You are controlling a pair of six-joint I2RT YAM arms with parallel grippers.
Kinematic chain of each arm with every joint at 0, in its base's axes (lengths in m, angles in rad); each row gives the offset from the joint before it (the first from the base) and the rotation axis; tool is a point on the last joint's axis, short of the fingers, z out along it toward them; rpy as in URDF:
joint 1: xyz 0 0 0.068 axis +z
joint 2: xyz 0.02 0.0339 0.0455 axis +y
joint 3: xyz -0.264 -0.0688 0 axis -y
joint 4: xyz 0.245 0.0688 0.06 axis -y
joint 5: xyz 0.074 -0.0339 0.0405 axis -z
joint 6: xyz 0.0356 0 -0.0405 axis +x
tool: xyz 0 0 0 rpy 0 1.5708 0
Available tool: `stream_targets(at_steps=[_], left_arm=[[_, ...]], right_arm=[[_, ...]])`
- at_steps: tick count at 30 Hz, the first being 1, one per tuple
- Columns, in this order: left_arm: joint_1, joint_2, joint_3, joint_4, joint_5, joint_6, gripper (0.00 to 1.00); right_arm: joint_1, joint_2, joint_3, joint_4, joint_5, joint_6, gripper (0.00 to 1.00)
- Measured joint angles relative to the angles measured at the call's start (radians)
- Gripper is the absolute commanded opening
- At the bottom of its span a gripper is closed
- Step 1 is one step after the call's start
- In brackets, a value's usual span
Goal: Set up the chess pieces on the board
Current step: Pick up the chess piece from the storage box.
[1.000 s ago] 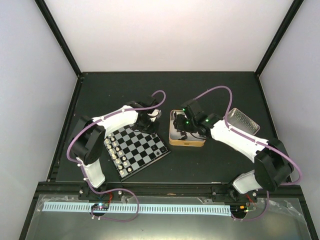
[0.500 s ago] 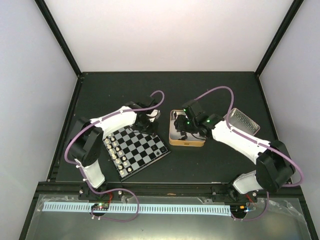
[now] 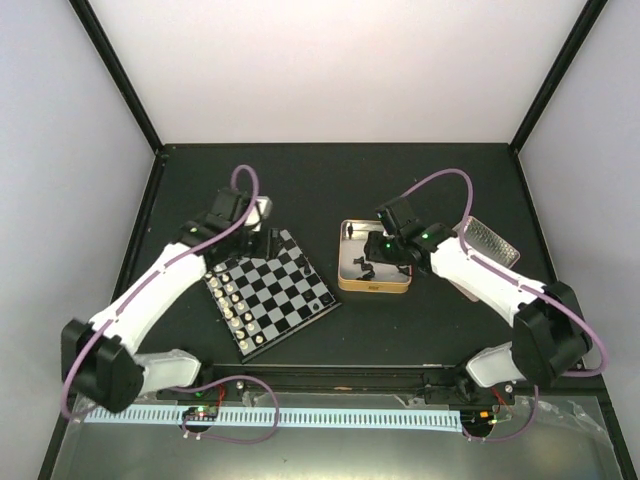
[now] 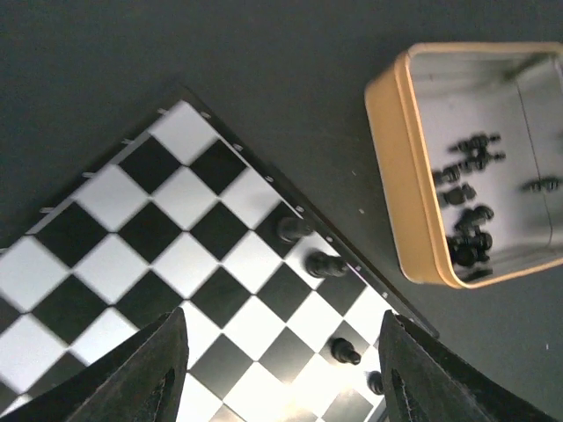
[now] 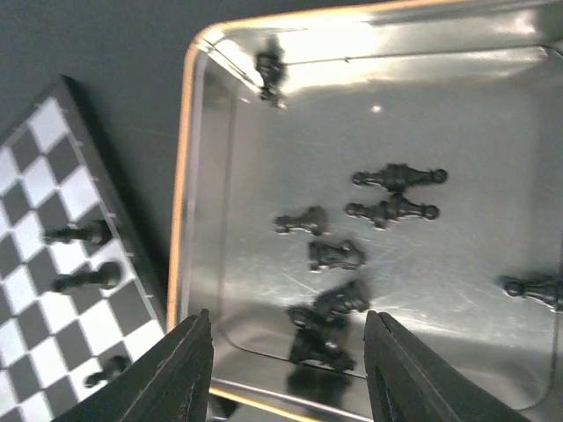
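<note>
On board (image 4: 114, 264) edge, chess pieces (image 4: 325, 264), tin (image 4: 391, 167) apart

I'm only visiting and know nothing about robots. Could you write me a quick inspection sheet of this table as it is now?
Surface: dark matte table.
Job's things: board lies askew; a few black chess pieces stand along its edge nearest the tin; more lie loose inside the tin.
Clutter: cream-white pieces line the board's opposite edge; shiny tray lies by the right arm.
Grippers: left pincer open above the board; right pincer open above the tin; both empty.
Cables: purple cables loop along both arms.
Surroundings: pale walls, black frame posts.
</note>
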Motion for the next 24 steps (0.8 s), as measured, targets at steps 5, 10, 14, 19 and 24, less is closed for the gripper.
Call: stream_targets(at_steps=[5, 10, 14, 19, 24], left_arm=[[0.089, -0.195, -0.08, 0.049, -0.052, -0.006, 0.7], [0.098, -0.396, -0.163, 0.14, -0.149, 0.006, 0.85], [0.099, -0.552, -0.256, 0.236, -0.212, 0.02, 0.9], [0.102, -0.652, -0.329, 0.322, -0.248, 0.03, 0.92], [0.102, -0.659, -0.339, 0.368, -0.262, 0.032, 0.92]], right_arm=[[-0.032, 0.096, 0.03, -0.058, 0.0, -0.095, 0.48], [-0.042, 0.203, 0.076, -0.096, 0.003, -0.169, 0.47], [-0.045, 0.27, 0.106, -0.112, 0.014, -0.206, 0.46], [-0.062, 0.343, 0.126, -0.124, 0.032, -0.239, 0.42], [-0.095, 0.402, 0.153, -0.123, 0.05, -0.257, 0.39]])
